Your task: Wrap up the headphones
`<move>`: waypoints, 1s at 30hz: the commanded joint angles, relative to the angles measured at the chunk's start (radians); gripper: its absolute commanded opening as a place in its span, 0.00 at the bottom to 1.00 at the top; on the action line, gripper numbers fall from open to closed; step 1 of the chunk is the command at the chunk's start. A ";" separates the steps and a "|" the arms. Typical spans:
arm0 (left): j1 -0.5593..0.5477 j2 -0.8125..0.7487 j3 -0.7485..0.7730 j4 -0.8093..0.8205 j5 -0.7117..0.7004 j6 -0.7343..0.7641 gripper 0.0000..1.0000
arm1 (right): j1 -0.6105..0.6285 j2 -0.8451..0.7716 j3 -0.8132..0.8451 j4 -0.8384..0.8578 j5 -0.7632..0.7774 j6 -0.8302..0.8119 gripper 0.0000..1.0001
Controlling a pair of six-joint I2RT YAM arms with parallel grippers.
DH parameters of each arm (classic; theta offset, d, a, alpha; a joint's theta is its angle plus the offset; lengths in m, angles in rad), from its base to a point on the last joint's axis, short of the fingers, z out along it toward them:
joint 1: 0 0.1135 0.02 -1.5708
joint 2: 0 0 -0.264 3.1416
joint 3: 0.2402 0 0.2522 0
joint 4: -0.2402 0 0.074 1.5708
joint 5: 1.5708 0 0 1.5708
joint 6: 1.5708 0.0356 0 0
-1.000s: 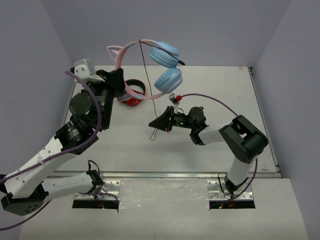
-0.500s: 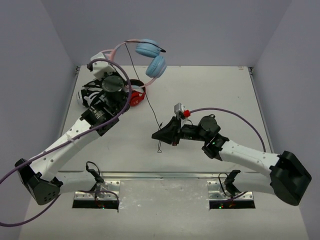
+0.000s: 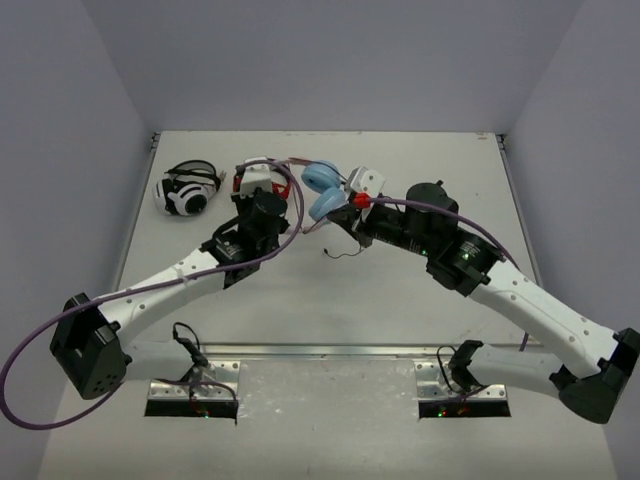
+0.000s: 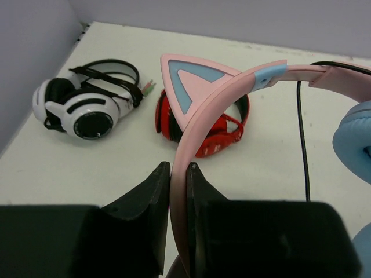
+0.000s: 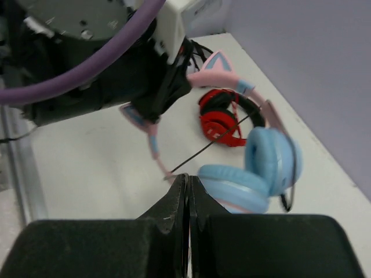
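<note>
The headphones have a pink cat-ear headband (image 4: 200,87) and light blue earcups (image 3: 322,190). My left gripper (image 4: 178,171) is shut on the headband and holds them well above the table, at the back centre of the top view (image 3: 272,182). The thin black cable (image 5: 214,145) runs from the earcups (image 5: 255,174) to my right gripper (image 5: 186,177), which is shut on it right beside the lower earcup. In the top view the right gripper (image 3: 338,222) is just right of the left one, and the cable's loose end (image 3: 342,254) trails below it.
Red-and-black headphones (image 4: 215,128) lie on the table directly under the held headband. White-and-black headphones (image 3: 188,190) lie at the back left near the wall. Grey walls close the table at the back and both sides.
The left arm has lowered the headphones partway, still well above the table's back centre. The right gripper, still on the cable, has moved up close to the earcups.
</note>
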 commanded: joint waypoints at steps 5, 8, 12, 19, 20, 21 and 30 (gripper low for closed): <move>-0.166 -0.075 -0.089 0.064 0.244 0.024 0.00 | -0.015 0.086 0.199 -0.168 0.236 -0.379 0.01; -0.252 -0.127 -0.170 0.101 0.302 0.048 0.00 | -0.031 0.113 0.204 -0.139 0.288 -0.434 0.01; -0.282 -0.232 -0.259 0.070 0.345 -0.038 0.00 | -0.080 0.126 0.199 -0.104 0.337 -0.469 0.02; -0.386 -0.311 -0.289 -0.039 0.253 -0.075 0.00 | -0.238 0.132 0.242 -0.109 0.219 -0.383 0.10; -0.390 -0.314 -0.286 -0.045 0.250 -0.087 0.00 | -0.244 0.141 0.257 -0.119 0.186 -0.377 0.01; -0.392 -0.318 -0.284 -0.049 0.249 -0.090 0.00 | -0.244 0.164 0.261 -0.132 0.181 -0.377 0.01; -0.433 -0.395 -0.259 -0.085 0.348 -0.084 0.00 | -0.373 0.300 0.340 -0.105 0.093 -0.316 0.02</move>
